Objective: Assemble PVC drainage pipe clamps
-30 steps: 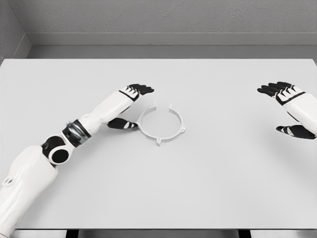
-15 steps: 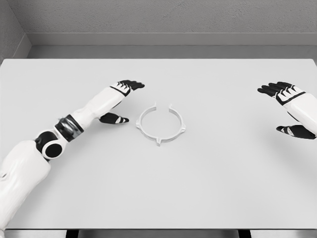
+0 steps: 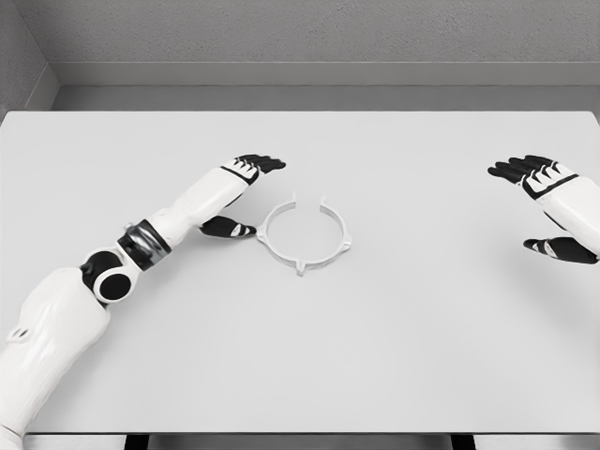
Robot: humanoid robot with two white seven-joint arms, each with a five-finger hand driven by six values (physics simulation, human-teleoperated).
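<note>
Fingers spread on left hand (image 3: 239, 192) beside pipe clamp (image 3: 304, 234); right hand (image 3: 548, 206) open too.

- A wide white table (image 3: 394, 366) fills nearly the whole view, its top plain and evenly lit.
- Past its far edge, a grey ledge (image 3: 309, 97) runs left to right.
- Behind stands a rough grey wall (image 3: 319, 30).
- At far left another grey wall (image 3: 17, 66) meets it in a corner.
</note>
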